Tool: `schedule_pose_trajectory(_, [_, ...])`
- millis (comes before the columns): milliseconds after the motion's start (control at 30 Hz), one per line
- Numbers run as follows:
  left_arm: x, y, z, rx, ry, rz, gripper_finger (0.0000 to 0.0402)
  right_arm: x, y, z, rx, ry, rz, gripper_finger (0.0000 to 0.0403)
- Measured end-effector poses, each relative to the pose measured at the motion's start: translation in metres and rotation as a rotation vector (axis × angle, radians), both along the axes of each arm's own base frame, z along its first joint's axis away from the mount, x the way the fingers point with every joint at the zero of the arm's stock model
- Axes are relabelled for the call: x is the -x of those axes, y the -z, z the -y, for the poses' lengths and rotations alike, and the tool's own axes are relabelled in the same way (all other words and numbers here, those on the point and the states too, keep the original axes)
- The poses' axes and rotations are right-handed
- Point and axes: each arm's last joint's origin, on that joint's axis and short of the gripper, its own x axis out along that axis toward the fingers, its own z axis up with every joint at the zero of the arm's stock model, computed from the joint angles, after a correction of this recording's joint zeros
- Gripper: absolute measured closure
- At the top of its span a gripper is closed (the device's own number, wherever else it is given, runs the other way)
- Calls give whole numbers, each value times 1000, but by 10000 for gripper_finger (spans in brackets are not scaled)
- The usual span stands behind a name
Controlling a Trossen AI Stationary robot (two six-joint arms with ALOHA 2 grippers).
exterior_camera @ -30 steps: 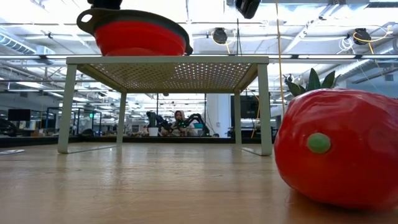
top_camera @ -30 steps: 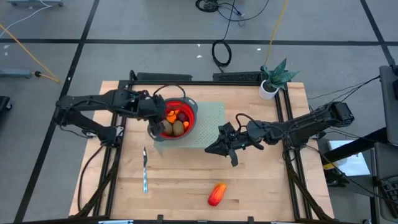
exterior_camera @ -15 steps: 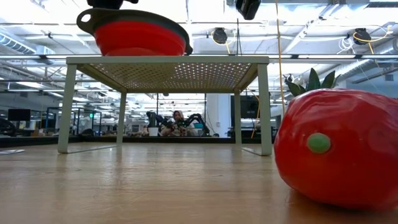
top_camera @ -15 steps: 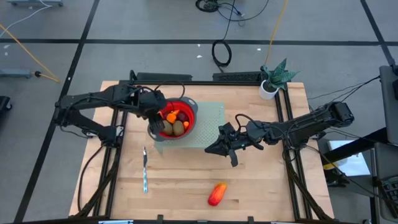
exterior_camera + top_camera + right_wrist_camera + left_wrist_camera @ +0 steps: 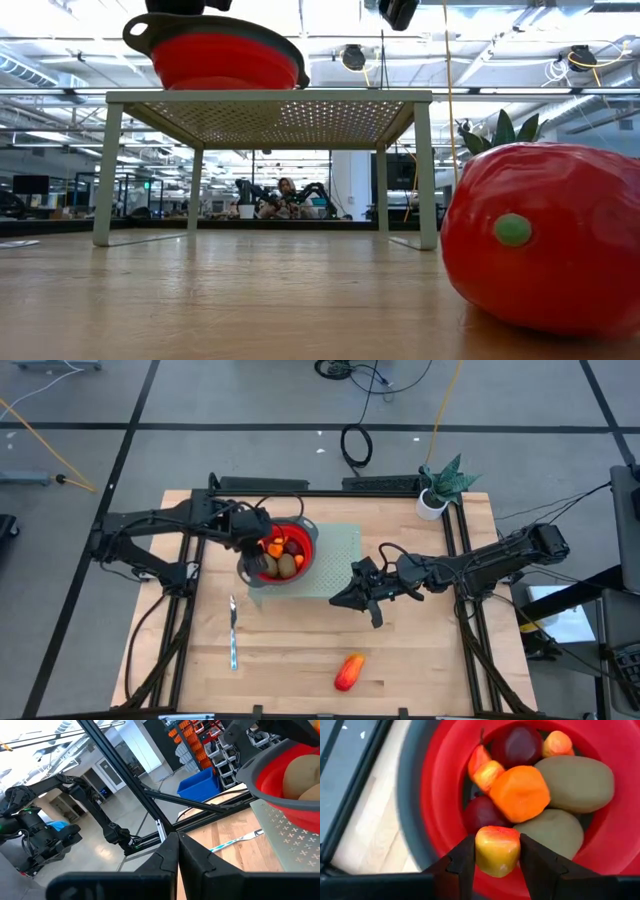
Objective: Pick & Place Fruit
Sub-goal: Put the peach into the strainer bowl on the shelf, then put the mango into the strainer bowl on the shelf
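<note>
Start at the left of the table: your left gripper (image 5: 496, 851) hangs over the red bowl (image 5: 305, 538), at about ten o'clock from the table's centre, its fingers pinching a small yellow-and-red fruit piece (image 5: 497, 850). In the left wrist view that piece sits just above the fruit already in the bowl: two dark red round ones (image 5: 484, 813), two brown-green ovals (image 5: 575, 783) and an orange chunk (image 5: 520, 793). The step in hand looks like the drop. To do it well, keep the piece over the middle of the pile, not over the grey rim (image 5: 410, 805), spread the fingers only enough to let it fall, and lift straight up so you do not nudge the bowl on its pale green perforated stand (image 5: 340, 555).

Toward eight o'clock, the slim knife (image 5: 232, 632) lies on the wood, well apart from the bowl; leave it alone.

Further right, near five o'clock, one larger red-orange fruit (image 5: 348, 672) lies alone on the table top, and it fills the right of the low view. I judge it the only piece left to fetch.

At three o'clock your right gripper (image 5: 352, 592) waits over the stand's edge with its fingers pressed together, holding nothing. It is nearer the loose fruit, so I would use it next; open it wide first, since that piece is bulky.
</note>
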Motion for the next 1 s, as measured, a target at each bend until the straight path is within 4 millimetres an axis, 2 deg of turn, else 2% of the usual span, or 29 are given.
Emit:
schedule_pose_trajectory(333, [0, 0, 0, -13, 2, -1, 210, 0, 0, 0, 0, 0, -1, 402])
schedule_pose_trajectory(500, [0, 0, 0, -21, 23, -6, 194, 0, 0, 0, 20, -4, 6, 402])
schedule_pose_trajectory(733, [14, -12, 2, -25, -33, 58, 192, 4, -1, -14, 190, -167, 91, 402])
schedule_pose_trajectory(1000, [39, -36, 13, -87, -84, 241, 192, 10, -1, -35, 338, -242, 164, 403])
